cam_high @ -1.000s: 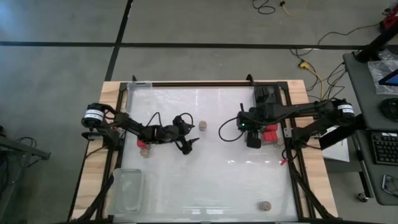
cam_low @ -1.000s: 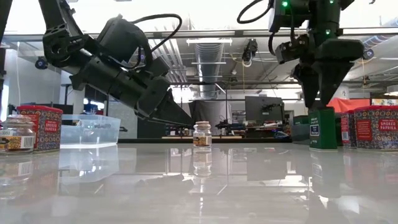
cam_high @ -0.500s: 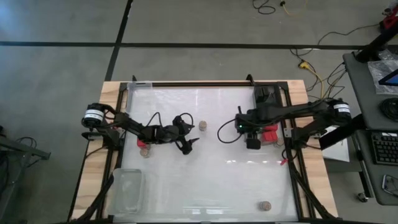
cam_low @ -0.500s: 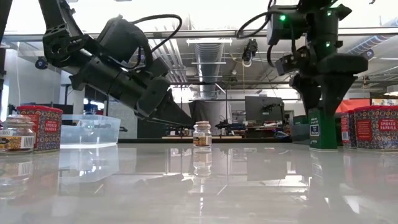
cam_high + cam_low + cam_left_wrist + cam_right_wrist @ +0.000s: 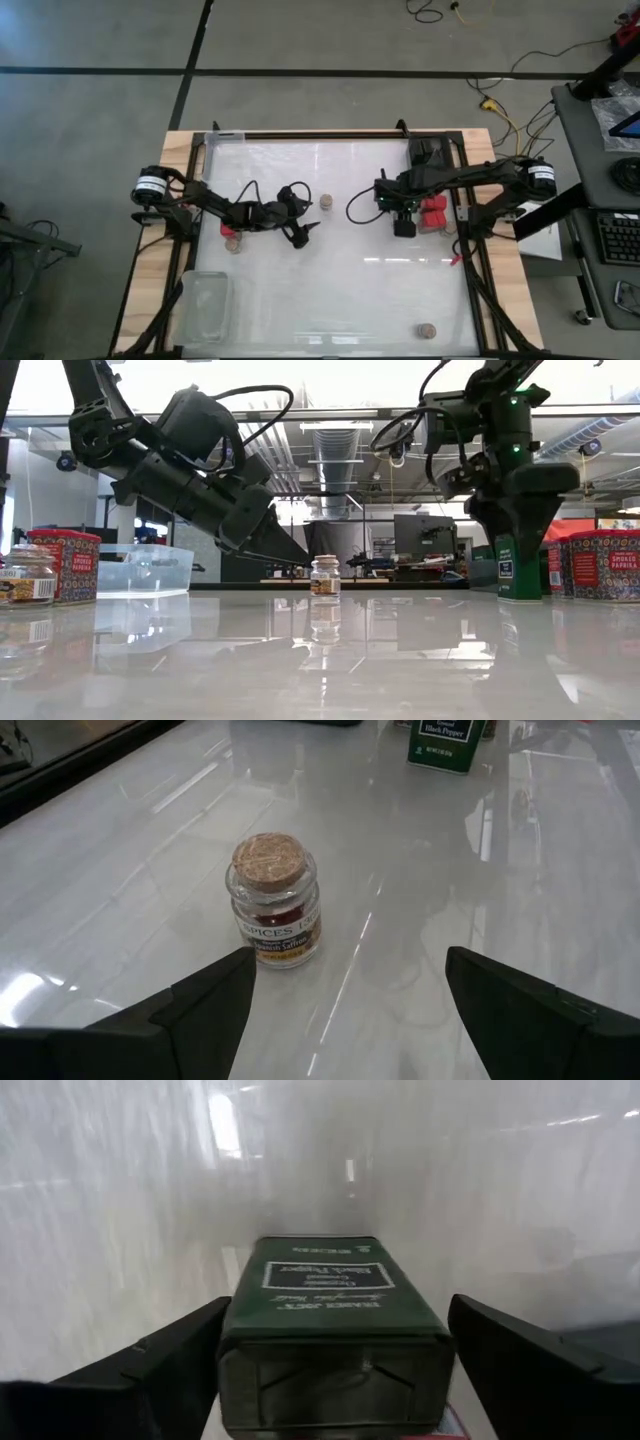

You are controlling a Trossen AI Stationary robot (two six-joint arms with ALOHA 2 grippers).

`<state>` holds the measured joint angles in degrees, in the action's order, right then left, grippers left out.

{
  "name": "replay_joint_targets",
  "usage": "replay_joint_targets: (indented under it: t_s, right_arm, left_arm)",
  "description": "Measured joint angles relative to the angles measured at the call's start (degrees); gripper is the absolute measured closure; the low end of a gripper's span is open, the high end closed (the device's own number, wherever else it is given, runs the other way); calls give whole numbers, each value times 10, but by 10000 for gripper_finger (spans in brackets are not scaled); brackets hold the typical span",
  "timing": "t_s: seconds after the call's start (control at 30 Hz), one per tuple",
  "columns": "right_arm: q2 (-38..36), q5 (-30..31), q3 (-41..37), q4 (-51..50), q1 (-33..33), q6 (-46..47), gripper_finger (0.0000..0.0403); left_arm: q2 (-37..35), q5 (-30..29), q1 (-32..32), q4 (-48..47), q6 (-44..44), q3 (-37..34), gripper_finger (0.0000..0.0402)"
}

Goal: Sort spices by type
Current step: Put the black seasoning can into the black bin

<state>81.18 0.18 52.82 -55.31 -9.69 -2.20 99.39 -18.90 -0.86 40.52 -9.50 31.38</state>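
A dark green boxy tin [image 5: 335,1330] stands upright on the table by the red square-topped tins [image 5: 433,213]. My right gripper [image 5: 404,226] hangs over it, pointing down, open, one finger on each side of its top [image 5: 518,567]. My left gripper [image 5: 303,233] is open and hovers low, left of the table's middle. A cork-topped jar [image 5: 276,900] stands a short way ahead of its fingers [image 5: 325,203]. A second jar [image 5: 232,243] stands beside the left arm. A third [image 5: 427,329] stands near the near edge.
A clear plastic tray [image 5: 205,305] sits at the table's near left corner. A red tin [image 5: 62,565] and a jar [image 5: 25,575] stand on the left of the low view. More red tins [image 5: 427,152] stand at the far right edge. The glossy middle [image 5: 350,280] holds nothing.
My right gripper has sunk a little toward the dark green tin, and its wrist has turned and shifted slightly toward the table's left. The tin has stayed where it was. My left arm has kept still.
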Motion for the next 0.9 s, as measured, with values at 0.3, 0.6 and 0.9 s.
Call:
replay_joint_targets:
  t_s: [0.3,0.6,0.9]
  right_arm:
    - [0,-8,4,-13,-3,-45,141]
    - [-1,29,90,-123,-2,-80,136]
    - [-2,151,205,-201,-2,-159,138]
  left_arm:
    - [0,0,0,-7,0,0,91]
    - [0,0,0,-12,0,0,91]
    - [0,0,0,-26,0,0,91]
